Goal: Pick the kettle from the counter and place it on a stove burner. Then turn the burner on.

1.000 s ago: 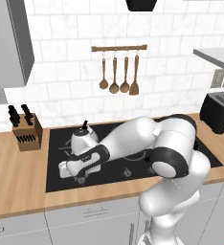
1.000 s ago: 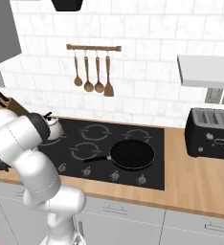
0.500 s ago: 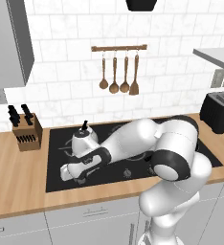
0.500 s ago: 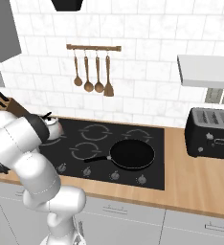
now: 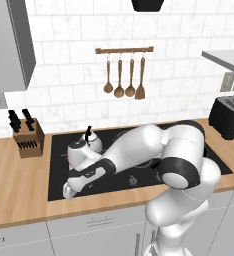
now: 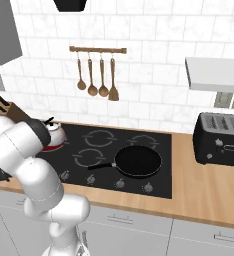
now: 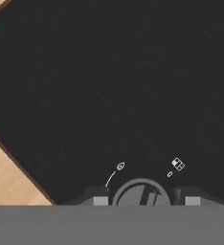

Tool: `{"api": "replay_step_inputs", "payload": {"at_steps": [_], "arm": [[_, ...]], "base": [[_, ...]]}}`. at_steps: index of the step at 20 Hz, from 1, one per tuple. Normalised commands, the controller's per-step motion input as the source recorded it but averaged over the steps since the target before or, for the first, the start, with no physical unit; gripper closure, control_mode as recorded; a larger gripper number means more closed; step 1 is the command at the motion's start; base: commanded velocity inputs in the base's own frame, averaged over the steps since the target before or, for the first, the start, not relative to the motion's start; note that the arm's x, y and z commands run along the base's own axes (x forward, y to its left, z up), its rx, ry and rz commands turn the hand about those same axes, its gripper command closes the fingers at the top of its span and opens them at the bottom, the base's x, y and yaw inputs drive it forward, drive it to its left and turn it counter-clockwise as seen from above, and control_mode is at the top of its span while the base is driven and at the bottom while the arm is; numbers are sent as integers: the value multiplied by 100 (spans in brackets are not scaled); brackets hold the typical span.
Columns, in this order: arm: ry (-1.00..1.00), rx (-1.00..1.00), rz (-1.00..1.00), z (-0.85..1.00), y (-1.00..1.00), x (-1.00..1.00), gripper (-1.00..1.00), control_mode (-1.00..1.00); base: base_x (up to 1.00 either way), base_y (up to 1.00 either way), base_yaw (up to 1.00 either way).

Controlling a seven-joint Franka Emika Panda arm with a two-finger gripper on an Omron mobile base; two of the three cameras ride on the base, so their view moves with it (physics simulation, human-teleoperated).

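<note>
Far left, against the tiled wall: a wooden knife block (image 5: 28, 137) with black handles, standing on the counter (image 5: 19, 185). Next right, a black glass cooktop (image 5: 59, 172) set into the counter. At its near left corner: the gripper (image 5: 69, 190), pointed down at the front edge of the glass; the hand view shows its two fingertips (image 7: 100, 200) low over a round grey control knob (image 7: 141, 194), one tip on either side of it and seemingly against it, though a firm clamp cannot be told. On the far left part of the cooktop: the kettle (image 5: 84, 149), upright, on a burner area that glows red beneath it (image 6: 53, 146) in the right base view; it stands beyond the gripper, near but apart, not held. Right of centre on the glass: a black frying pan (image 6: 138, 162), handle pointing left. On the wall above: a rail with four hanging wooden utensils (image 5: 124, 80). Far right on the counter: a black toaster (image 6: 224, 139).
</note>
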Motion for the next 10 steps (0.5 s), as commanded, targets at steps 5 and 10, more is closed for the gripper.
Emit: {"api": "replay_step_inputs", "payload": {"at_steps": [5,10], "arm": [[-19,-10,52,10,4,-42,100,-100],[-12,-3,11,6,2,-19,100,-100]], "base": [[0,0,0],[0,0,0]]}}
